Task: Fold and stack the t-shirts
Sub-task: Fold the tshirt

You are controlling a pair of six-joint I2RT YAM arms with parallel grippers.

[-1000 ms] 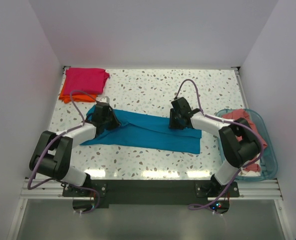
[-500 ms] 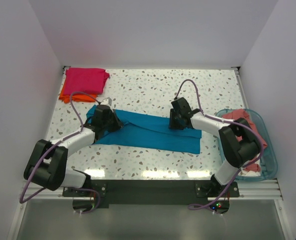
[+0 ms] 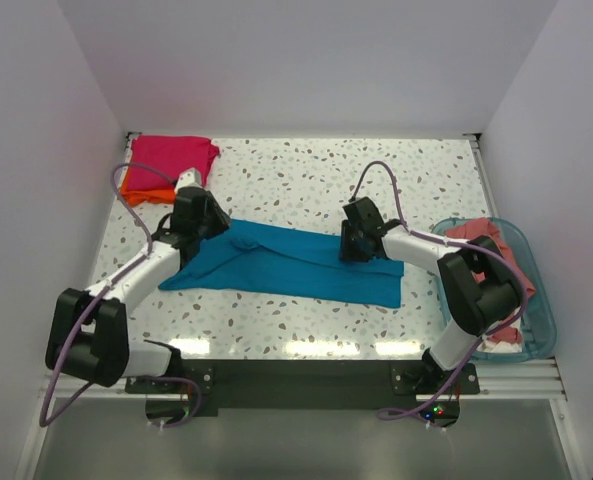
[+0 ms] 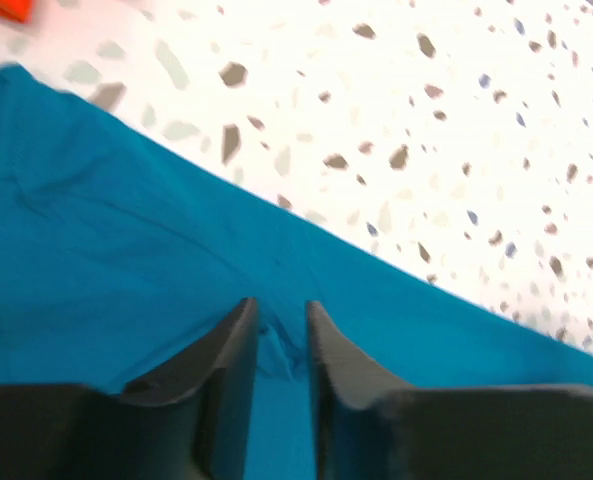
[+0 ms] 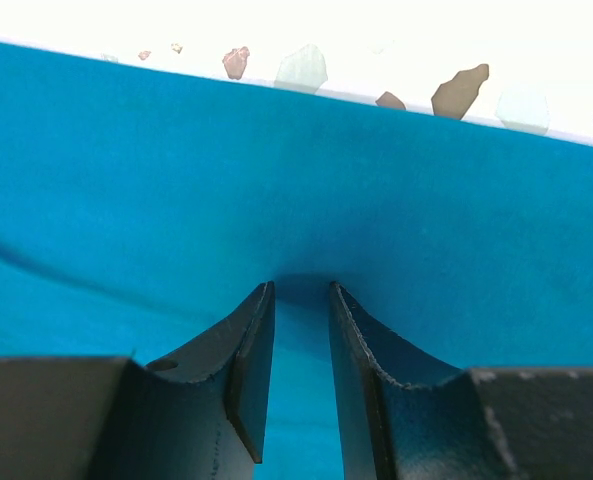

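Note:
A teal blue t-shirt (image 3: pixel 296 265) lies spread in a long band across the middle of the table. My left gripper (image 3: pixel 216 226) is at its far left end, raised above the teal cloth (image 4: pixel 96 250) and empty, with the jaws (image 4: pixel 276 322) slightly open. My right gripper (image 3: pixel 349 250) is at the shirt's far edge right of centre, jaws (image 5: pixel 301 292) narrow on the teal cloth (image 5: pixel 276 170). A folded magenta pink t-shirt (image 3: pixel 173 158) lies on an orange t-shirt (image 3: pixel 136 190) at the far left corner. A salmon pink t-shirt (image 3: pixel 486 240) lies in the basket.
A clear blue-tinted plastic basket (image 3: pixel 538 305) stands at the table's right edge. The table is white speckled terrazzo (image 3: pixel 296 180), with white walls on three sides. A corner of the orange shirt (image 4: pixel 1 8) shows at the top left of the left wrist view.
My left gripper has moved toward the far left and up, with nothing in it. My right gripper has stayed in place.

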